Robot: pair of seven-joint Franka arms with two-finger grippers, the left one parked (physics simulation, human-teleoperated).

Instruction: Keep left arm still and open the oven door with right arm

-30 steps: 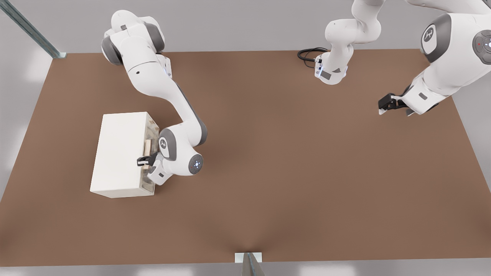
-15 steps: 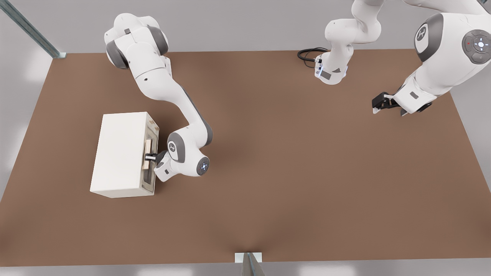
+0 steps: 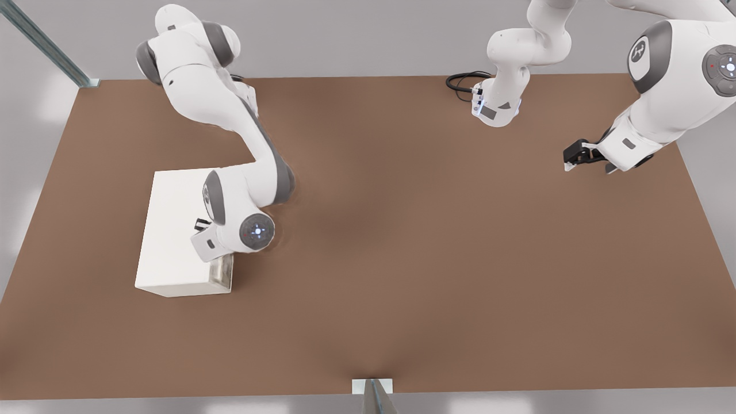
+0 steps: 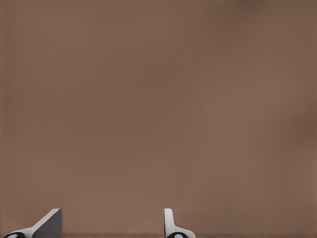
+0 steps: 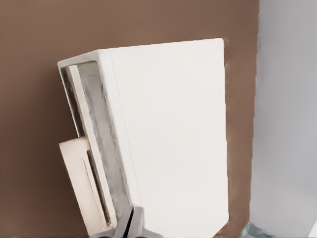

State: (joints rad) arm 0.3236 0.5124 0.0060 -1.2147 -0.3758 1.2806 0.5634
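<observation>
**Right arm came off the handle, door looks barely opened**

So the brown desk has just the one thing on it, the oven, sitting close to the edge on the front view's left, about midway along that edge. Big change: half a second ago the right arm had its wrist down low in front of the box, gripper right at the handle. Now the whole forearm has swung up and over, and the wrist hangs above the oven's top, near the door side.

From the right wrist view, the oven door stands pretty much upright against the box. Maybe cracked a hair, I honestly can't tell. The beige handle is sitting there with nothing on it.

The gripper is above the top edge by the door, touching nothing I can see. Its fingers are pressed together, no gap, nothing between them.

My read: the pull didn't take, so it'll need to come back down and grab that handle again.
</observation>
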